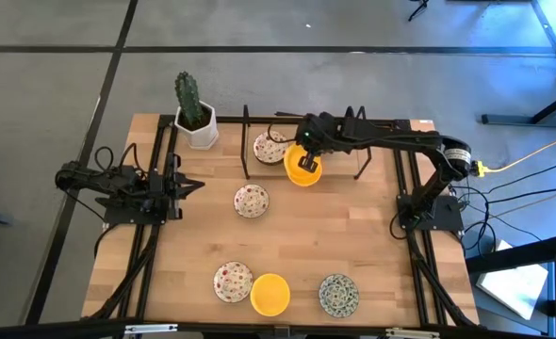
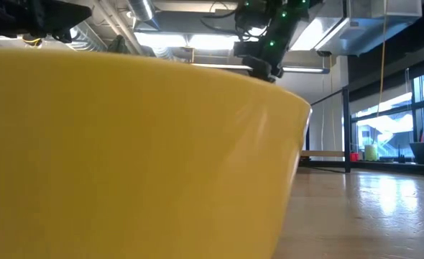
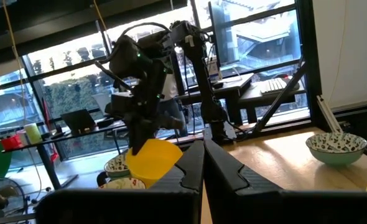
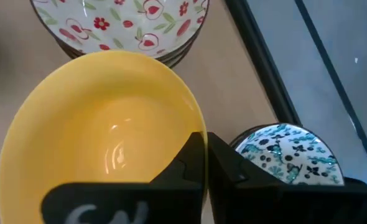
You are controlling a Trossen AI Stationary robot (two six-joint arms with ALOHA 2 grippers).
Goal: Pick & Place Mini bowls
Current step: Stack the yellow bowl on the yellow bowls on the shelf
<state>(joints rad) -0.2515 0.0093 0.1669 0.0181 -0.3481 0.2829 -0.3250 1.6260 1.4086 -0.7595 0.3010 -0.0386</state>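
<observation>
High view: right gripper [image 1: 305, 158] clamped on rim of yellow bowl [image 1: 303, 171] at table's far side, beside floral bowl [image 1: 269, 148] on black rack [image 1: 247, 141]. Left gripper [image 1: 186, 185] shut, empty, at left edge. Near-edge bowls: floral [image 1: 233, 282], yellow [image 1: 270, 294], grey-green [image 1: 338, 295].
Low view: a yellow bowl's wall [image 2: 126, 158] fills frame.
Left wrist: fingers [image 3: 196, 168] together.
Right wrist: fingers [image 4: 199, 162] pinch yellow rim; patterned bowl [image 4: 289, 152] beside.

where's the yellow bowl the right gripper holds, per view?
High: yellow bowl top centre, under right gripper.
Low: cannot tell; a yellow bowl wall fills the frame.
Left wrist: lower centre-left.
Right wrist: fills left half.
Shared landmark: red-floral bowl beside it.
</observation>
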